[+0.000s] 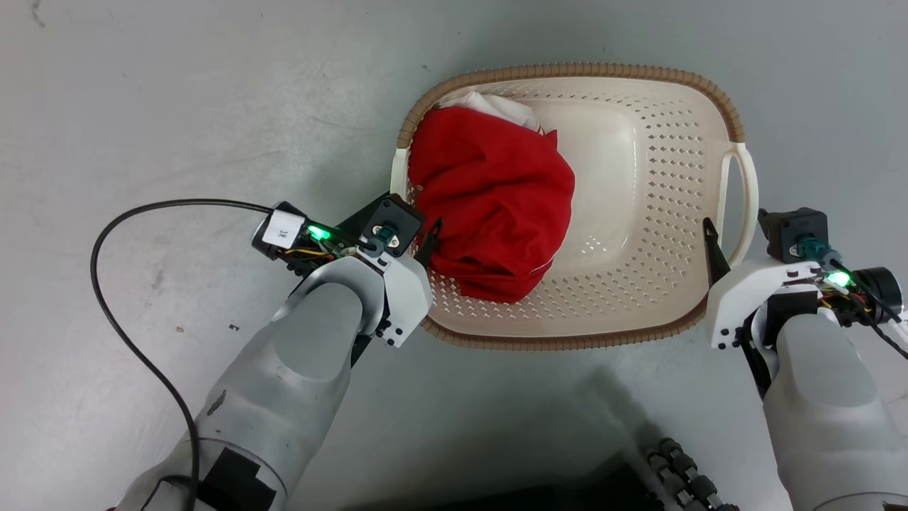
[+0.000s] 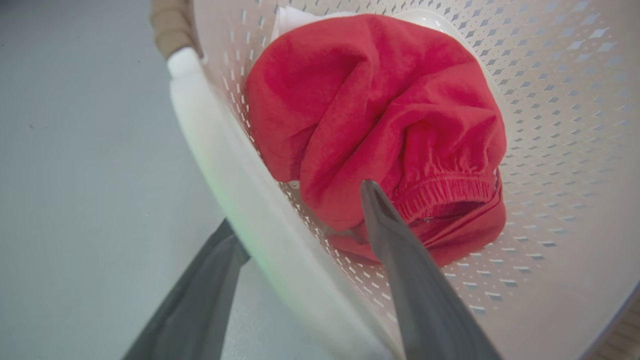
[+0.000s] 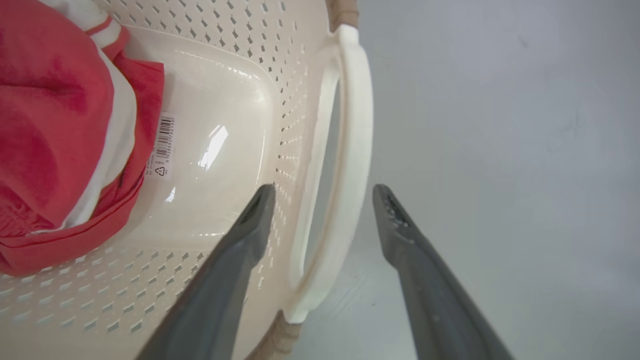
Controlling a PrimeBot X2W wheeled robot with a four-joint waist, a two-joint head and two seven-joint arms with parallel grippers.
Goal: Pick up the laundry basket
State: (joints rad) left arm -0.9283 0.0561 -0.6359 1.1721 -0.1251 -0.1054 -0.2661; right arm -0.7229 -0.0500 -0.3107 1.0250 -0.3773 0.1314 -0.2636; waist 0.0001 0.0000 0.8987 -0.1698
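While the laundry basket (image 1: 567,71) sits on the grey floor (image 1: 177,106), a red garment (image 1: 496,206) bunched at its left end, the robot's left end effector (image 2: 300,210) straddles the left handle (image 2: 210,135), fingers spread, one inside, one outside. The right end effector (image 3: 324,189), likewise unclenched, brackets the right handle (image 3: 355,125) without gripping it.
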